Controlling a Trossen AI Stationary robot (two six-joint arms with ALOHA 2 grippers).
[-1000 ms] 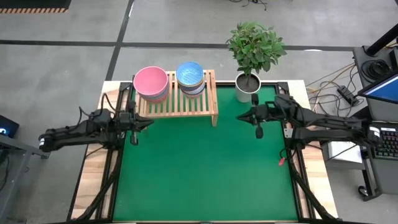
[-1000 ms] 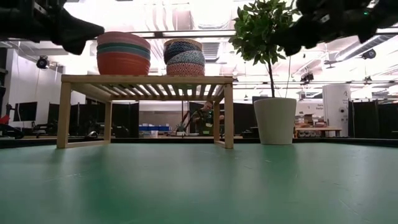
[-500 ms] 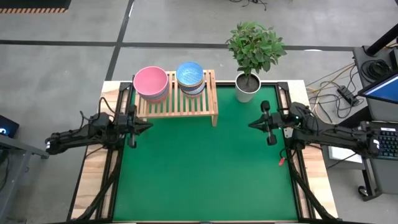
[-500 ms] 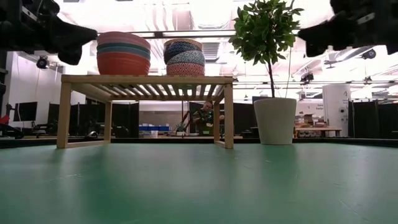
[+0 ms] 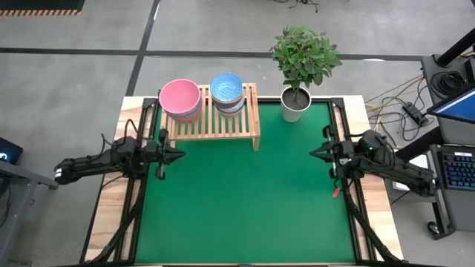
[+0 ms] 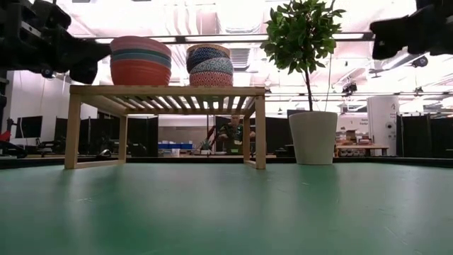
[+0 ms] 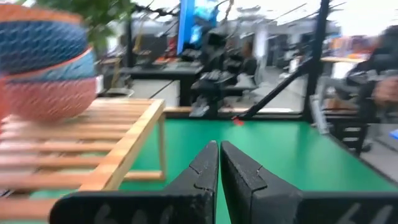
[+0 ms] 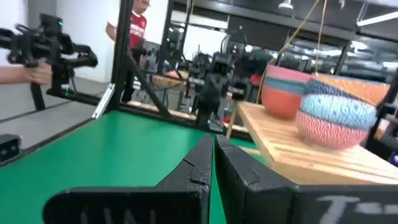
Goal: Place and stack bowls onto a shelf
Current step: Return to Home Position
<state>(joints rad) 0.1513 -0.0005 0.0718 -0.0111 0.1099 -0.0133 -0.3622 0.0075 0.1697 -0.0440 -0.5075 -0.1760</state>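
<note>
Fingers of the left claw sit drawn together to a narrow slit, holding nothing; in the high view this claw hangs at the left edge of the green table, pointing toward frame centre just below the shelf's left leg. Right of it and higher, the shelf stands at the table's top edge and carries the bowls in two piles just beside each other: a plain stack topped by a pink bowl on its left half, and a patterned stack topped by a light blue bowl on its right half. Further right, a white plant pot sits apart from the shelf. At the right edge, the right claw is likewise narrow and empty. Placing looks finished. The bowls read as stiff, smooth and probably chippable, light singly but weightier as nested piles. Any further lift would best pinch the top bowl's rim, one finger inside and one outside.
</note>
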